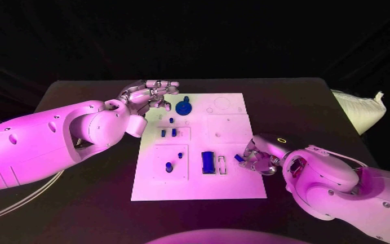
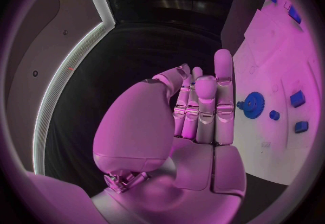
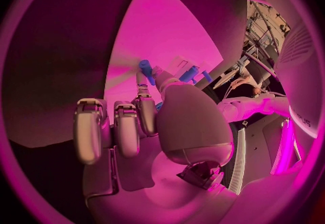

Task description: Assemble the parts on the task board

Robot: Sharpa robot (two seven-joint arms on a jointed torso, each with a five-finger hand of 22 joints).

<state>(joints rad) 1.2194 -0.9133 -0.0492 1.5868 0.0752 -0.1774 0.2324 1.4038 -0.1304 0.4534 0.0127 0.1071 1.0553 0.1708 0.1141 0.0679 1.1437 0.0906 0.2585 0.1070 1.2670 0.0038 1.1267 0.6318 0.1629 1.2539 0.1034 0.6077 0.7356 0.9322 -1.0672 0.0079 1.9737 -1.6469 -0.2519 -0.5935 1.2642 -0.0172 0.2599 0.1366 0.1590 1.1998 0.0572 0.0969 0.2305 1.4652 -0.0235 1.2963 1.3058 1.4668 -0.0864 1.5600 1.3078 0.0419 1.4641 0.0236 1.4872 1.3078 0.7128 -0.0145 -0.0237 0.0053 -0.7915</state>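
Note:
The white task board (image 1: 230, 183) lies in the middle of the table. At its right edge my right hand (image 1: 261, 158) pinches a small blue part (image 1: 239, 158) between the thumb and a finger, just over the board; the right wrist view shows the same part (image 3: 146, 70) at the fingertips. A long blue block (image 1: 208, 162) stands in a slot just left of it. My left hand (image 1: 150, 94) hovers at the board's far left corner, holding nothing, its fingers (image 2: 206, 107) extended side by side. A blue gear (image 1: 184, 107) (image 2: 254, 104) sits beside it on the board.
Several small blue pegs (image 1: 168, 133) stand in the left half of the board, with two more (image 1: 169, 167) nearer me. A white bag (image 1: 358, 111) lies at the table's right edge. Black table surface surrounds the board.

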